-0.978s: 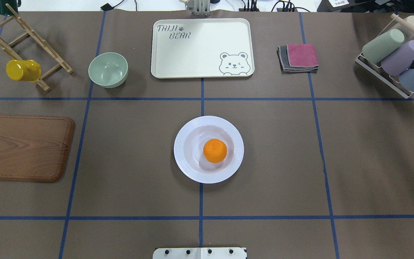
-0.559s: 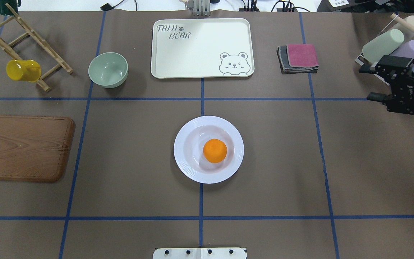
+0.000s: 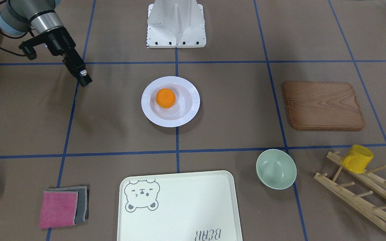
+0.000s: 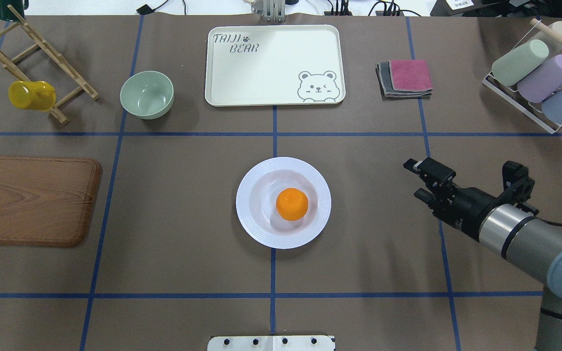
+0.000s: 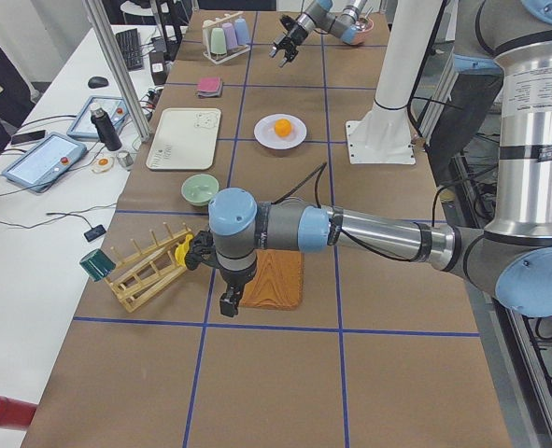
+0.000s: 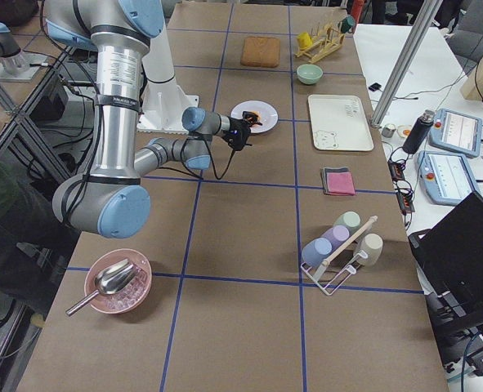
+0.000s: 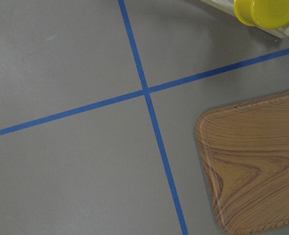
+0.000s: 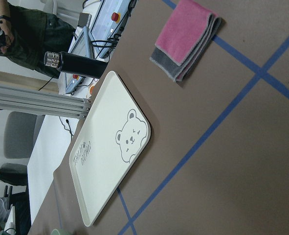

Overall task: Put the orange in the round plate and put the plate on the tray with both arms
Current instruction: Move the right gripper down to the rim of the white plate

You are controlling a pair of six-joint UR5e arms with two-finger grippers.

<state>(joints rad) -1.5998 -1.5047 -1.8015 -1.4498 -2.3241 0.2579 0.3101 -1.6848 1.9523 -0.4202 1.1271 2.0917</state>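
The orange (image 4: 291, 204) lies in the well of the round white plate (image 4: 249, 195) at the table's middle; the front-facing view shows the same orange (image 3: 165, 97) and plate (image 3: 190, 109). The cream bear tray (image 4: 271, 68) rests flat beyond the plate, also in the right wrist view (image 8: 110, 142). My right gripper (image 4: 415, 180) hovers open to the right of the plate, apart from it, fingers pointing toward it. My left gripper (image 5: 229, 305) shows only in the exterior left view, hanging over the table by the wooden board; whether it is open or shut I cannot tell.
A pale green bowl (image 4: 147, 94) stands left of the tray. A wooden board (image 4: 32, 200) lies at the left. A wooden rack (image 4: 47, 58) holds a yellow mug (image 4: 31, 95). Folded cloths (image 4: 405, 78) and a rack of cups (image 4: 534, 83) are at the right.
My right arm has swung in from the far right edge toward the plate, its gripper still open. A dark part at the left edge has left the overhead view. Plate and orange are unmoved.
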